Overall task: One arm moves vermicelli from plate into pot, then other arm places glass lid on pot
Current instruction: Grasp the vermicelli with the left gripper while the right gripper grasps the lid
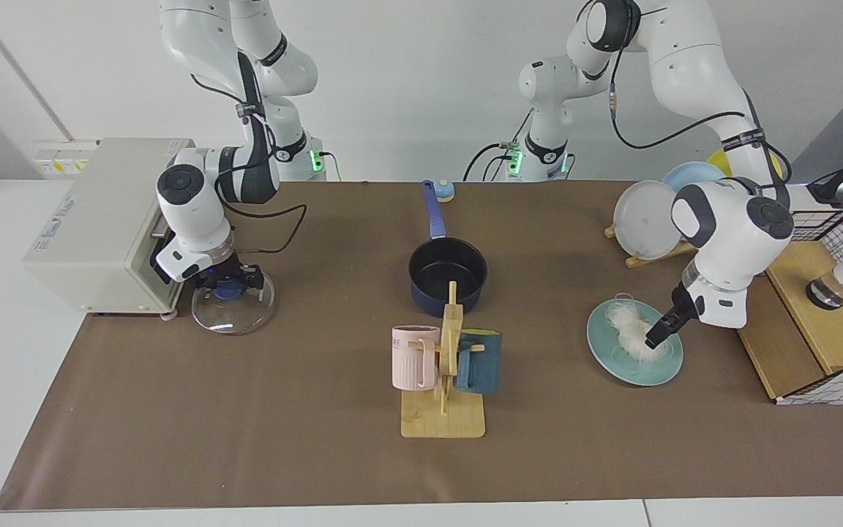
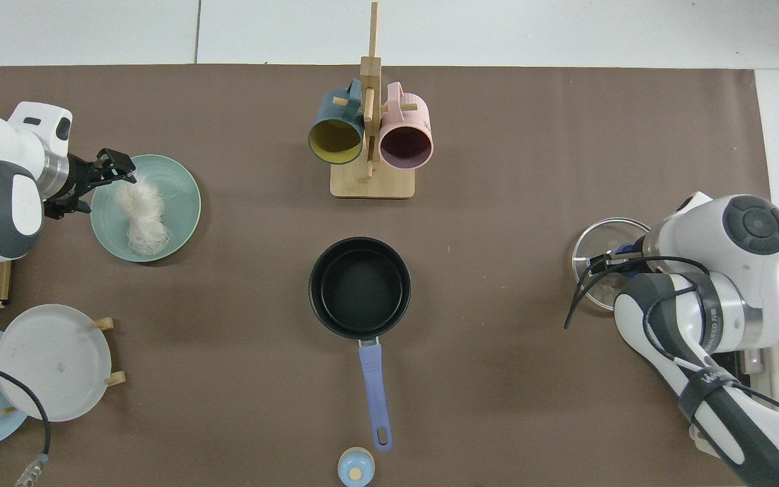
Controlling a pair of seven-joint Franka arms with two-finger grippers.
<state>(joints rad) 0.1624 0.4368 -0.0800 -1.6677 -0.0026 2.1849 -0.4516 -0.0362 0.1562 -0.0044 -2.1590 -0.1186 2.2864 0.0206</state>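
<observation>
Top view — white stringy vermicelli (image 2: 140, 218) heaped on teal plate (image 2: 183, 203)

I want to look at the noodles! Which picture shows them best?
The top view. There the vermicelli lies in full sight on the plate, with the left gripper at its end. In the facing view the gripper covers part of the bundle.
</observation>
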